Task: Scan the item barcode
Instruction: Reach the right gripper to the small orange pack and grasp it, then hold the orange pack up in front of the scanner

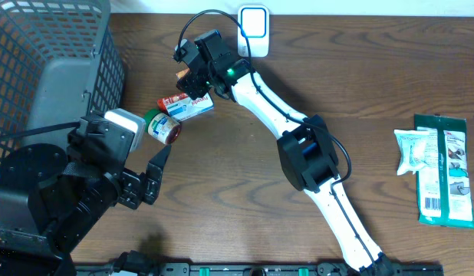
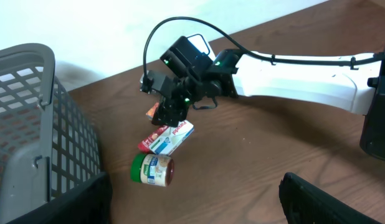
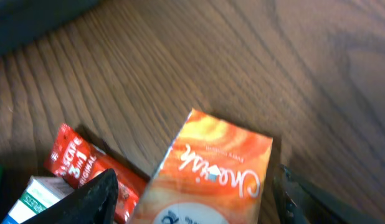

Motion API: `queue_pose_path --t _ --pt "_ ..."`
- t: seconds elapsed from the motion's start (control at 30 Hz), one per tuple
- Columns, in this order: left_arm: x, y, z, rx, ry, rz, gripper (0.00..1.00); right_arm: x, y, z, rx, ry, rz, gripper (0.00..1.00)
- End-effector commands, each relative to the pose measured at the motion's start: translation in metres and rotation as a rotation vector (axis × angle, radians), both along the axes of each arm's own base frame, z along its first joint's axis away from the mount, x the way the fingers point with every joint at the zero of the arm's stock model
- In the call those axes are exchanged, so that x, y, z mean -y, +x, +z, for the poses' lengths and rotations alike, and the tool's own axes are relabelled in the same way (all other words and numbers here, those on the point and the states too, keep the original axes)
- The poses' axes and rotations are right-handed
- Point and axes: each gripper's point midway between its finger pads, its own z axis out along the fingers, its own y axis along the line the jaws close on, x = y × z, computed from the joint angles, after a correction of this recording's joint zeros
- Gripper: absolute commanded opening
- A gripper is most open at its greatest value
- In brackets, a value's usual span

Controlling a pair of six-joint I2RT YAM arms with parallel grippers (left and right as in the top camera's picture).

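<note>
**Overhead view.** I see the right hand low over a cluster of goods at the upper middle of the table. The cluster holds a white-and-blue box, a red packet touching it, and a jar lying on its side just beside both. A white scanner stands near the far edge, close behind the right hand. The left hand hovers near the jar, beside the grey basket. Two green-and-white pouches lie together, at the right edge.

**Left wrist view.** The left hand's fingers stand wide apart with nothing between them. The right hand points down at the cluster ahead.

**Right wrist view.** An orange box lies flat on the table between the right hand's fingers, its corner against the red packet. The fingers straddle the box with the hand spread. A gap shows at the left finger, so the hand has no hold on it.
</note>
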Motion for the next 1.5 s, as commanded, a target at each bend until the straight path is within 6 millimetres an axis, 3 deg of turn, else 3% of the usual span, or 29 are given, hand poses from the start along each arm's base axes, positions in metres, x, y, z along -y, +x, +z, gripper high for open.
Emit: queue_pose_path --t 0.0,0.37,0.8,0.97,1.07,1.2,1.33,1.47 --pt "-0.002 0.000 0.002 0.007 -0.001 0.013 0.86 0.001 0.001 0.000 0.000 -0.023 -0.021 0.74" --pt "-0.002 0.000 0.002 0.006 -0.001 0.013 0.86 0.009 -0.001 -0.008 -0.014 -0.067 -0.035 0.68" --pt "-0.002 0.000 0.002 0.007 -0.001 0.013 0.86 0.006 0.001 -0.013 -0.020 -0.047 -0.053 0.34" --pt "-0.002 0.000 0.002 0.006 -0.001 0.013 0.86 0.003 0.004 -0.004 -0.024 -0.017 -0.076 0.11" --pt "-0.002 0.000 0.002 0.006 -0.001 0.013 0.86 -0.003 0.007 0.020 -0.027 0.046 -0.080 0.01" --pt "-0.002 0.000 0.002 0.007 -0.001 0.013 0.86 -0.007 0.007 0.093 -0.104 0.270 -0.022 0.01" --pt "-0.002 0.000 0.002 0.007 -0.001 0.013 0.86 0.019 0.007 0.158 -0.250 0.495 0.044 0.01" --pt "-0.002 0.000 0.002 0.007 -0.001 0.013 0.86 0.059 0.012 0.199 -0.496 0.706 0.070 0.01"
